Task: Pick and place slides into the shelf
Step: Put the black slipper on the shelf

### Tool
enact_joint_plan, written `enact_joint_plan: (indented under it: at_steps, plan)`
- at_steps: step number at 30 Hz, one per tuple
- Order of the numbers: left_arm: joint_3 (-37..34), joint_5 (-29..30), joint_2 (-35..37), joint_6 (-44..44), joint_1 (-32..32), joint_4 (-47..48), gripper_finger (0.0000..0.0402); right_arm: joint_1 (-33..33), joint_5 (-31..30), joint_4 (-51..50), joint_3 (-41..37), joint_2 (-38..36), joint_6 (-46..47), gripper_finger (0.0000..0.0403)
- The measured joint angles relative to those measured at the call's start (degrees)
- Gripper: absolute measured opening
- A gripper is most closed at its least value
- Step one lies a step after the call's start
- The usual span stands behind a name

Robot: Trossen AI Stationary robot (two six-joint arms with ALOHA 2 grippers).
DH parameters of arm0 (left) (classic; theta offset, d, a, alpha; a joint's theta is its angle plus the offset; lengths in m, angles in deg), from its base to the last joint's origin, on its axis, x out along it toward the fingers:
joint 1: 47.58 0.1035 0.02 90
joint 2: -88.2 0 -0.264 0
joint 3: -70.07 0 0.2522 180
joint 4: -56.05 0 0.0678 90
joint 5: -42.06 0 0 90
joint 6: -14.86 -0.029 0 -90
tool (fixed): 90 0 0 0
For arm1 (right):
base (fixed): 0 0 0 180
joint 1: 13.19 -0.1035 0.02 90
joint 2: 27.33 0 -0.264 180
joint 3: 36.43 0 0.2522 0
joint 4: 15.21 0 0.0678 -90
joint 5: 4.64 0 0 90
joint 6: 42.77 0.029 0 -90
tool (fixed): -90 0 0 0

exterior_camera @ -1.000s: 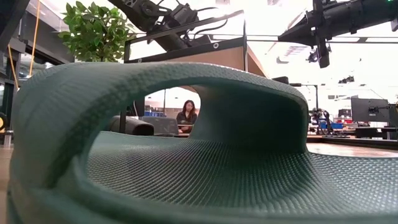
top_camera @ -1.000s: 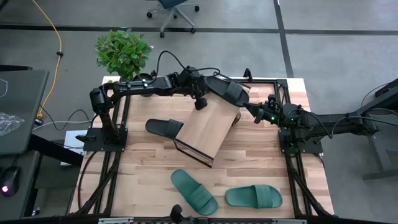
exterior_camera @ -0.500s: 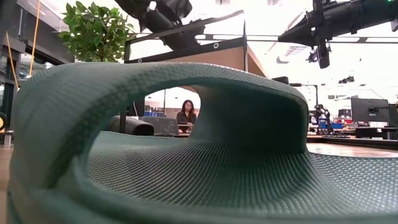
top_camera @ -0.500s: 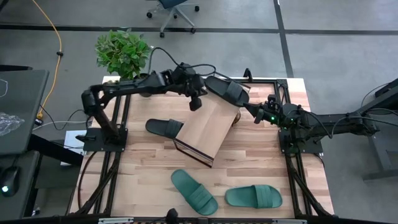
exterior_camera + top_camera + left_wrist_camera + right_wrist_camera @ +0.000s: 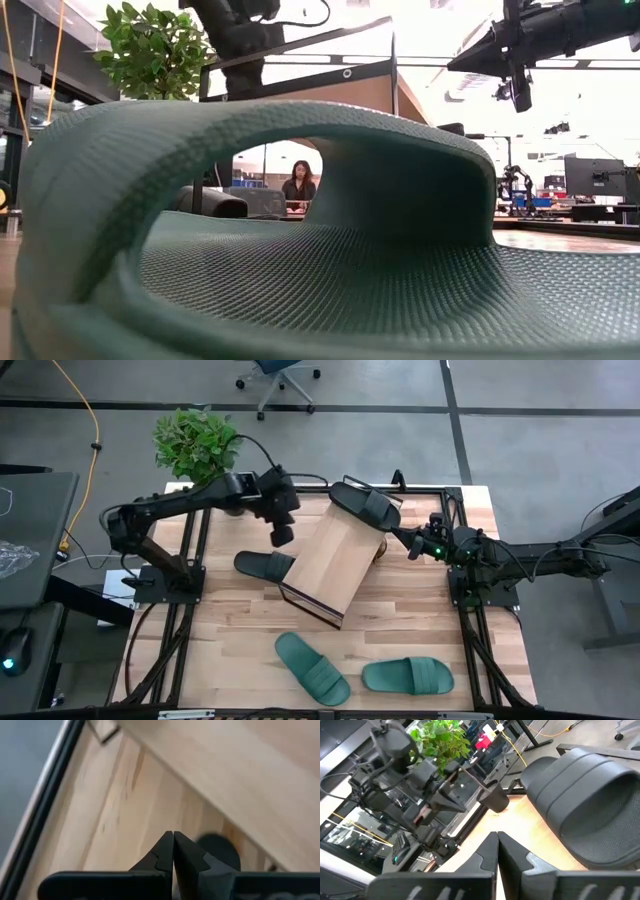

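The shelf (image 5: pixel 331 565) stands turned at an angle near the middle of the table (image 5: pixel 230 630), its light-wood board level and raised above the table. One black slide (image 5: pixel 365 506) lies on the rear end of the board. A second black slide (image 5: pixel 264 566) lies flat on the table just beside the shelf's left side, partly tucked under it. Two teal-green slides rest on the table near the front edge, well apart from the shelf: one (image 5: pixel 312 668) angled, the other (image 5: pixel 407 676) to its right.

The left gripper (image 5: pixel 282 536) hovers above the table between the shelf and the table's rear left, fingers (image 5: pixel 162 854) pressed together, holding nothing. The right gripper (image 5: pixel 408 541) sits at the shelf's right side near the upper black slide (image 5: pixel 592 810), fingers (image 5: pixel 487 855) also pressed together and empty.

A potted plant (image 5: pixel 197 443) stands at the rear left corner
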Motion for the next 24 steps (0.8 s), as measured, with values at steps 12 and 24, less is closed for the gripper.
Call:
enact_joint_plan:
  at_steps: [12, 24]
  plan:
    - [-4.30, 11.85, 8.11, 8.51, -10.44, 7.50, 0.0000, 0.00, 0.54, -0.45, 0.00, 0.00, 0.90, 0.0000]
    - [-26.85, 9.53, 27.71, 26.56, -11.82, -7.10, 0.0000, 0.01, 1.09, -0.37, 0.00, 0.00, 0.88, 0.0000]
